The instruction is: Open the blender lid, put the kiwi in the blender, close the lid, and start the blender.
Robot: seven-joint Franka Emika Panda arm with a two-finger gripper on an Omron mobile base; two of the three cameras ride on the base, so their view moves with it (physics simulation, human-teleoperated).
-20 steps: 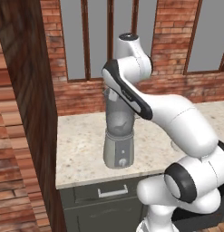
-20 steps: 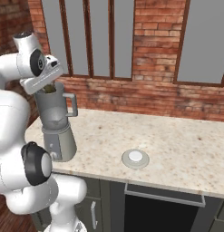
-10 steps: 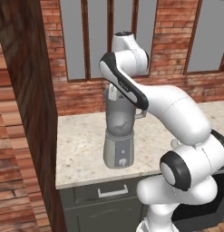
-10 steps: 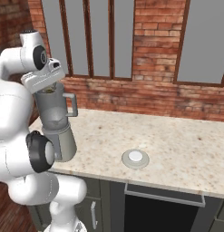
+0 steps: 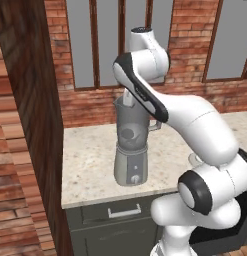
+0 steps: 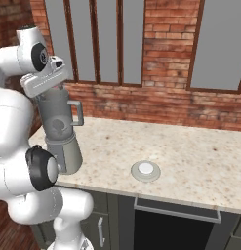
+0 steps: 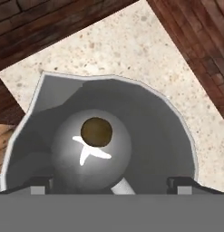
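Arm (image 5: pixel 195 120) arched high — wrist bent down, fingers (image 7: pixel 38 185) spread wide

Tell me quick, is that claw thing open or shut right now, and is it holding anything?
Gripper: open, holding nothing; it hangs over the open blender, with the kiwi lying at the bottom of the jar.

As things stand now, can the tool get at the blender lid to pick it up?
Probably yes. The blender lid lies flat on the counter, apart from the blender, with nothing over or beside it. The tool stands open above the jar, so the arm must swing across first.
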